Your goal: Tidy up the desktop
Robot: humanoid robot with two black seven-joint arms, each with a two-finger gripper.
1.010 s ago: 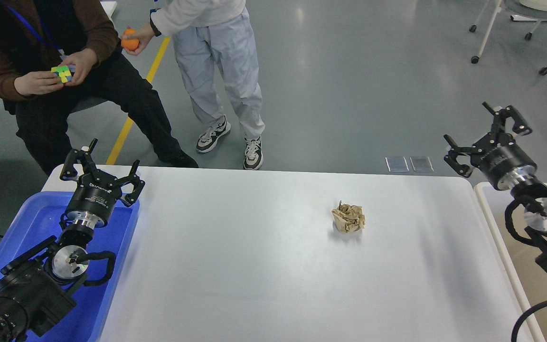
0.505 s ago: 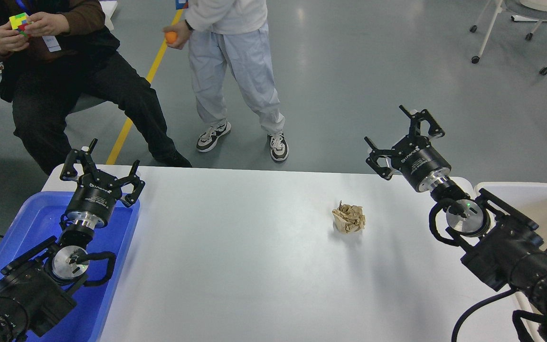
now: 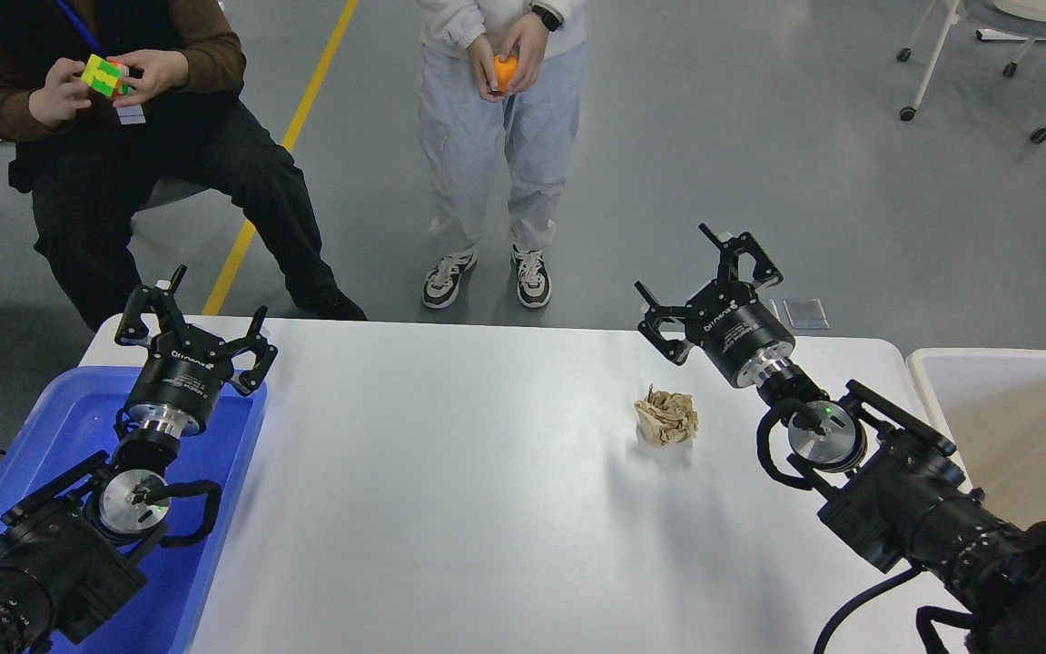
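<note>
The white desktop point(image 3: 450, 509) fills the middle of the head view. A crumpled brown paper ball point(image 3: 666, 417) lies on it, right of centre. My right gripper point(image 3: 707, 283) is open and empty, raised above the table's far edge, just behind and slightly right of the paper ball. My left gripper point(image 3: 192, 320) is open and empty, held over the far end of the blue tray point(image 3: 69, 427) at the left edge.
A beige-white bin point(image 3: 1013, 427) stands at the table's right end. Beyond the far edge, a seated person holds a colour cube point(image 3: 103, 75) and a standing person holds an orange ball point(image 3: 505, 71). Wheeled chairs stand far right.
My right arm has swung left from over the bin to behind the paper ball. The standing person has stepped right with the orange ball. The left arm has not moved.
</note>
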